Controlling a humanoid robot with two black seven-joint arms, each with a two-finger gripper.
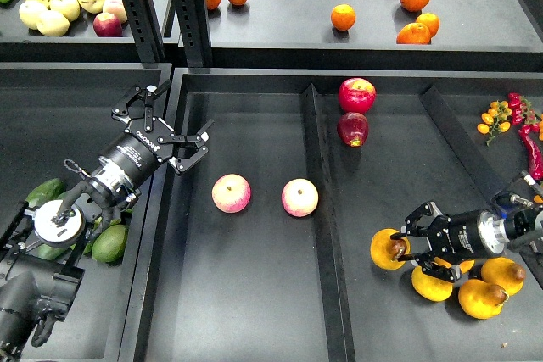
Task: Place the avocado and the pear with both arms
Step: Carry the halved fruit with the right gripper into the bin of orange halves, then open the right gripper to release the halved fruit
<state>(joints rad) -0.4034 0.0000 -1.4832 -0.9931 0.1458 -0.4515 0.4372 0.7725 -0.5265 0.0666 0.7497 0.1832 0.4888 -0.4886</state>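
Note:
The pear (386, 250), a whole orange-yellow fruit with a brown end, is low over the right compartment floor beside a pile of similar yellow fruits (479, 294). My right gripper (405, 246) comes in from the right and is shut on the pear. Several dark-green avocados (110, 243) lie in the left bin, partly hidden under my left arm. My left gripper (170, 116) is open and empty, hovering over the rim between the left bin and the big tray, well above and to the right of the avocados.
Two pink-yellow apples (232, 193) (299, 197) lie in the tray's left compartment. Two red apples (357, 95) sit at the back of the right compartment. A divider (318, 167) splits the tray. Oranges (343, 17) and pale fruits (47, 6) are on the back shelf. Red chillies (530, 146) lie far right.

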